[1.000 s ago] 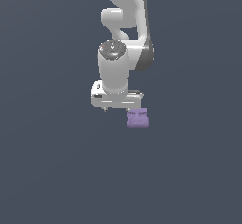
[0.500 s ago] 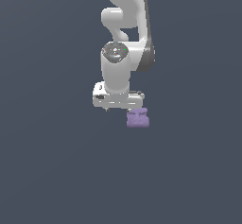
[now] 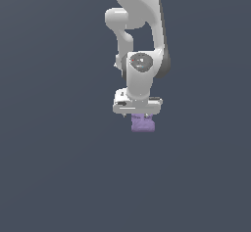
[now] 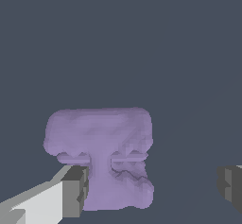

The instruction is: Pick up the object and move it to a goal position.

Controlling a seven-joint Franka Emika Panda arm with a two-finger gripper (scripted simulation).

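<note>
The object (image 3: 143,124) is a small lumpy lavender-purple block lying on the dark grey floor. In the exterior view it sits directly under the white hand of my gripper (image 3: 138,117), which hides its top part. In the wrist view the object (image 4: 101,142) lies off to the left, partly under one of the two dark grey fingertips of my gripper (image 4: 153,187). One fingertip (image 4: 75,191) overlaps the block's left part, and the other fingertip (image 4: 231,185) stands well clear of it. The jaws are wide apart and hold nothing.
A flat, plain dark grey surface (image 3: 59,177) surrounds the block on all sides. The white arm (image 3: 142,25) rises above the gripper toward the top of the exterior view. No goal marker shows.
The gripper has shifted toward the exterior view's right and come down a little, so it now stands over the block. The block has not moved.
</note>
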